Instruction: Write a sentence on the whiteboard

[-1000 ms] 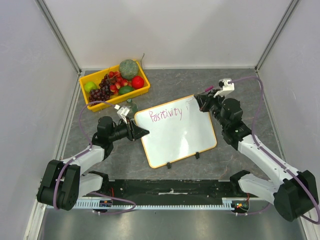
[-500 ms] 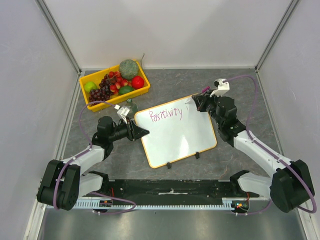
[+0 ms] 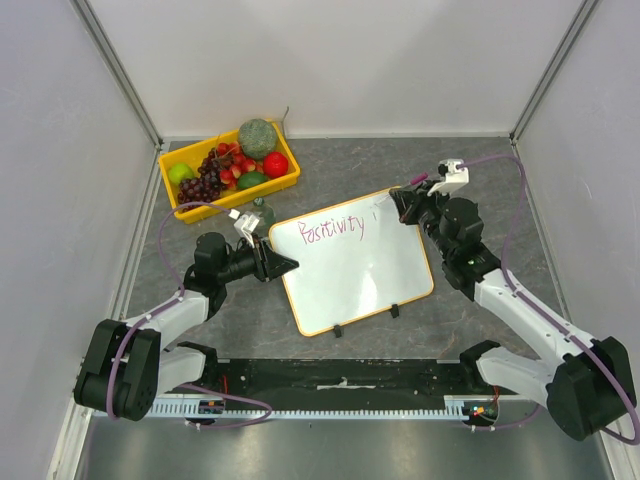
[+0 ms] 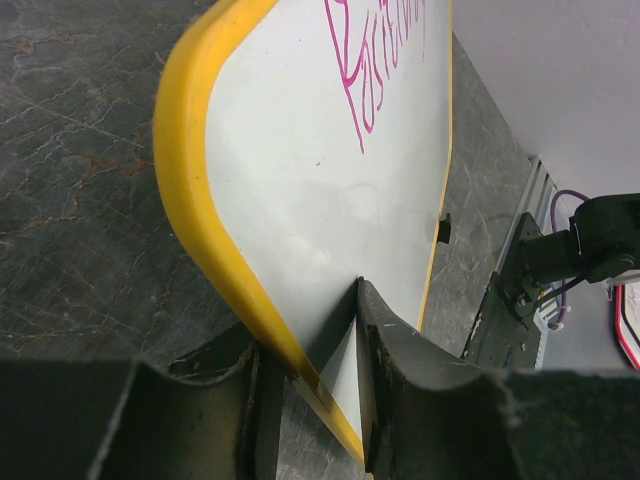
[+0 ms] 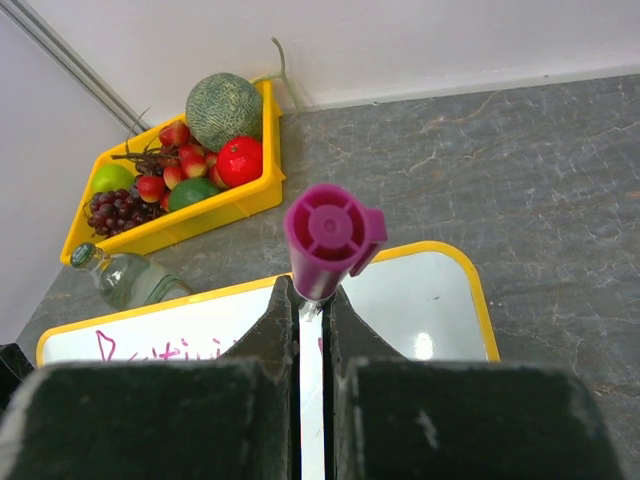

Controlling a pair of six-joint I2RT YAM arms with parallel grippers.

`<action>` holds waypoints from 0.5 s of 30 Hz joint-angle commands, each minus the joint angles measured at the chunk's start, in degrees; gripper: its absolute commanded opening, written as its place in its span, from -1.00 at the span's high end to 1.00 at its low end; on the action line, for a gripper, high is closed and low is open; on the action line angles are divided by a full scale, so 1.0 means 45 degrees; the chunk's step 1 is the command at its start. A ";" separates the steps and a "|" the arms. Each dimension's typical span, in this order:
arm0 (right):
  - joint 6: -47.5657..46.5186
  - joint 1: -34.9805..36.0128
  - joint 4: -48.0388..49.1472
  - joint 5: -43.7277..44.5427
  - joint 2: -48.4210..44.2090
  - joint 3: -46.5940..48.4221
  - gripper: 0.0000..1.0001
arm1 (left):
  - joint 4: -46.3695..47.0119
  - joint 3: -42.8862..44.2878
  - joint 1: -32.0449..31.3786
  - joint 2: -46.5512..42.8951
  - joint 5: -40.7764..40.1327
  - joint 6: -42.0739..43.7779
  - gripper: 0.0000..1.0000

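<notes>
Two robot arms work over a grey stone-look counter [image 3: 340,160]. We see the whiteboard [image 3: 355,262], white with a thin yellow-orange frame, lying at a slant between the two tools.

The left tool [image 3: 283,265] is closed partway on the whiteboard's near edge. One finger sits on the white face and the other under the frame, pinning the board in place. From this tool, the writing lies across the board towards its far edge.

The right tool [image 3: 405,205] is closed tight on a marker [image 5: 333,235] with a magenta cap end pointing up towards its wrist camera. The tip points down past the fingers at the board's top corner. We cannot tell whether the tip touches the surface.

The sentence [image 3: 333,230] is thin pink handwriting that reads "Positivity" so far, to the side of the right tool's tip. A small mark may sit just beyond the last letter, but it is too small to read.

Beyond the right tool, close to the board, are a yellow fruit tray [image 3: 240,197] and a small clear bottle [image 3: 262,212].

We judge the writing to be under way, with the first word done. The next move calls for setting the tip down lightly after a gap, then forming small letters within the little room left on that line while the left tool holds the board steady.
</notes>
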 commanded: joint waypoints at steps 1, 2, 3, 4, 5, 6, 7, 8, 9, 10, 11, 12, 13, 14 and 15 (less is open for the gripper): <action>-0.0202 -0.0056 0.0053 0.0326 0.0030 -0.0321 1.00 | -0.0391 0.0043 -0.0180 0.0149 -0.0126 0.0978 0.96; -0.0221 -0.0075 0.0111 0.0345 0.0089 -0.0360 1.00 | -0.0372 0.0043 -0.0180 0.0169 -0.0126 0.0997 0.96; -0.0202 -0.0095 0.0189 0.0345 0.0148 -0.0399 1.00 | -0.0391 0.0043 -0.0199 0.0150 -0.0126 0.0978 0.96; -0.0202 -0.0076 0.0228 0.0345 0.0226 -0.0438 1.00 | -0.0391 0.0043 -0.0180 0.0149 -0.0126 0.0978 0.96; -0.0221 -0.0075 0.0248 0.0365 0.0304 -0.0438 1.00 | -0.0372 0.0043 -0.0161 0.0149 -0.0126 0.0978 0.96; -0.0221 -0.0075 0.0268 0.0345 0.0382 -0.0458 1.00 | -0.0372 0.0043 -0.0160 0.0149 -0.0126 0.0978 0.96; -0.0298 -0.0075 0.0287 0.0384 0.0460 -0.0458 1.00 | -0.0352 0.0043 -0.0160 0.0149 -0.0126 0.0997 0.96; -0.0299 -0.0114 0.0287 0.0404 0.0499 -0.0496 1.00 | -0.0352 0.0043 -0.0180 0.0130 -0.0126 0.0978 0.96; -0.0338 -0.0095 0.0249 0.0385 0.0538 -0.0535 1.00 | -0.0372 0.0043 -0.0180 0.0130 -0.0145 0.0978 0.96; -0.0338 -0.0114 0.0248 0.0384 0.0519 -0.0594 1.00 | -0.0391 0.0043 -0.0180 0.0130 -0.0126 0.0997 0.96; -0.0319 -0.0095 0.0229 0.0384 0.0500 -0.0672 1.00 | -0.0372 0.0043 -0.0180 0.0130 -0.0126 0.0998 0.96; -0.0319 -0.0114 0.0190 0.0365 0.0461 -0.0750 1.00 | -0.0352 0.0043 -0.0180 0.0130 -0.0126 0.0998 0.96; -0.0319 -0.0095 0.0151 0.0345 0.0403 -0.0809 1.00 | -0.0352 0.0043 -0.0180 0.0149 -0.0126 0.0998 0.96; -0.0319 -0.0114 0.0131 0.0345 0.0363 -0.0887 1.00 | -0.0372 0.0043 -0.0180 0.0130 -0.0126 0.0978 0.96; -0.0338 -0.0114 0.0073 0.0345 0.0266 -0.0984 1.00 | -0.0391 0.0043 -0.0180 0.0130 -0.0126 0.0978 0.96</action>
